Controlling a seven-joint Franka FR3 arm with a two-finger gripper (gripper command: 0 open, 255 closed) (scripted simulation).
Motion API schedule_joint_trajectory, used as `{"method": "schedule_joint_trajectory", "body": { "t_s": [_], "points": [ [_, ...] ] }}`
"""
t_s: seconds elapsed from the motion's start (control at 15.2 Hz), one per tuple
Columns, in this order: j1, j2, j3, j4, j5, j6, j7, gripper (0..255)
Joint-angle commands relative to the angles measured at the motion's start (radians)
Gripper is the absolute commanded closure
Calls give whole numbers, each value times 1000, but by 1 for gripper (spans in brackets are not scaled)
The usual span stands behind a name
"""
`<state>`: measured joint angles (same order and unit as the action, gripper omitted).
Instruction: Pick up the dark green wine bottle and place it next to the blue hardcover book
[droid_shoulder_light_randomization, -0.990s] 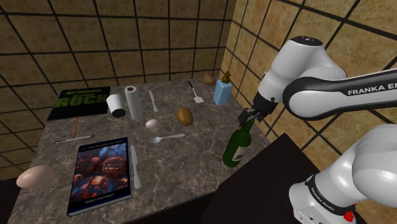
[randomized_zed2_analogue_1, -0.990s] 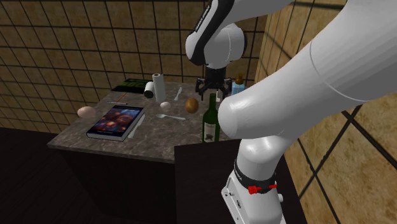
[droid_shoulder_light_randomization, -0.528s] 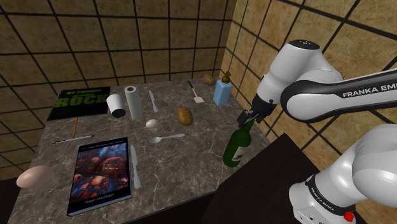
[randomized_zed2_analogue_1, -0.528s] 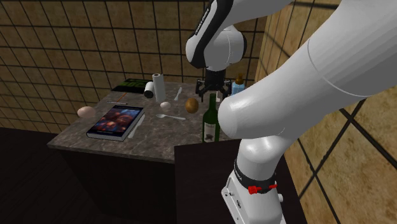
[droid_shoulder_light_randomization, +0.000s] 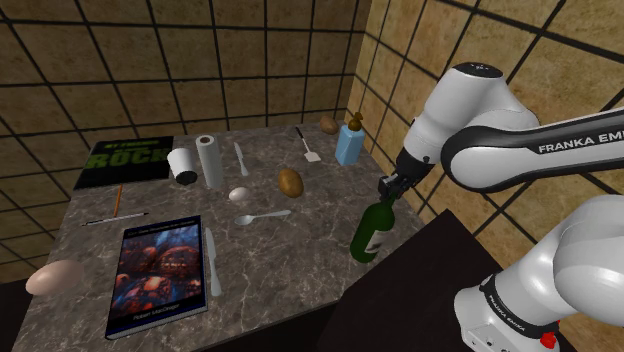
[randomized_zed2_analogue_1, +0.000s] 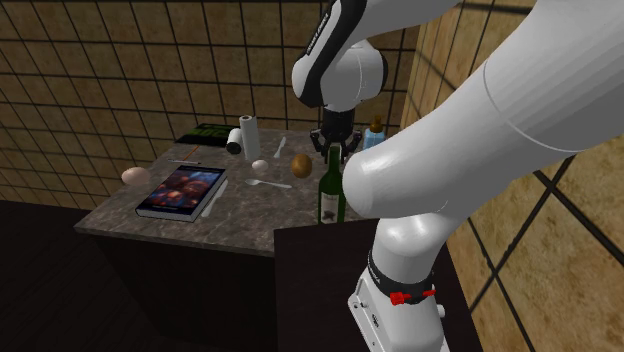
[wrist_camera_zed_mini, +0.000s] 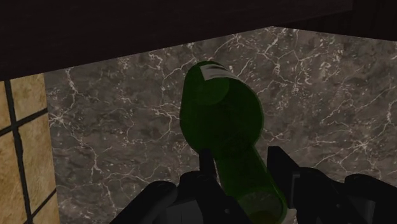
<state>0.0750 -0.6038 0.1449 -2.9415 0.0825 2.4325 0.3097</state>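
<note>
Fingers (wrist_camera_zed_mini: 278, 168) now press on both sides of the thin neck of the dark green bottle (wrist_camera_zed_mini: 219, 111). A moment ago the fingers stood wider, with gaps beside the neck. Now the gaps are gone. The bottle has not moved. It stands upright on the desk (droid_shoulder_light_randomization: 320, 235), near the edge at the shoulder view's right. The blue book (droid_shoulder_light_randomization: 160, 272) lies flat, well apart, toward that view's left, past a spoon (droid_shoulder_light_randomization: 262, 215) and a knife (droid_shoulder_light_randomization: 213, 262). I think the hold is made, so lifting comes next.
</note>
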Motion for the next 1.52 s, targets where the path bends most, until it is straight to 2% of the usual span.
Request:
{"method": "schedule_joint_trajectory", "body": {
  "t_s": [0.0,0.13,0.79,1.45],
  "points": [
    [0,0,0,0,0,0,0,255],
    [0,0,0,0,0,0,0,255],
    [0,-112,-14,79,-7,-191,-4,255],
    [-3,-176,-26,181,-15,-357,-7,255]
  ]
}}
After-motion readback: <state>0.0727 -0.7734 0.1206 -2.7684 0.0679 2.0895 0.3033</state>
